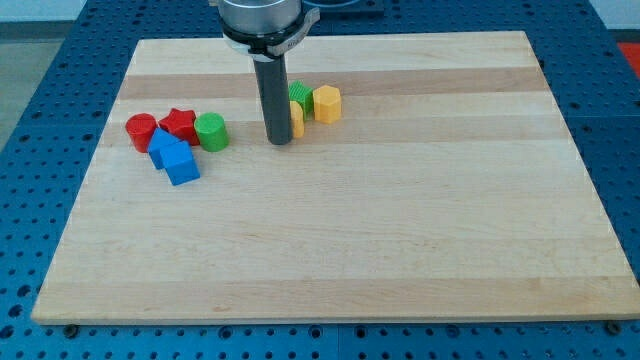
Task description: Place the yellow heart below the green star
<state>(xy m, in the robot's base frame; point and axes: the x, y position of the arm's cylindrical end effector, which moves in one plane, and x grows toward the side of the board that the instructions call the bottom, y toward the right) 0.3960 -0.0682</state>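
We see a pale wooden board (350, 250) with faint lighter stripes, on a blue table top. Our blocks are red (141, 131), green (211, 131), blue (181, 164) and yellow (327, 103); my tip (280, 141) is dark grey.

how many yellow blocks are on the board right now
2: a yellow hexagon right of the green star, and a yellow block mostly hidden behind my tip. More may be hidden.

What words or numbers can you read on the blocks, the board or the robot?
None: no readable text anywhere.
Wooden board: bare wood.
Red cylinder block, blue blocks, green cylinder block, yellow hexagon block: plain.
Dark rod: unmarked.
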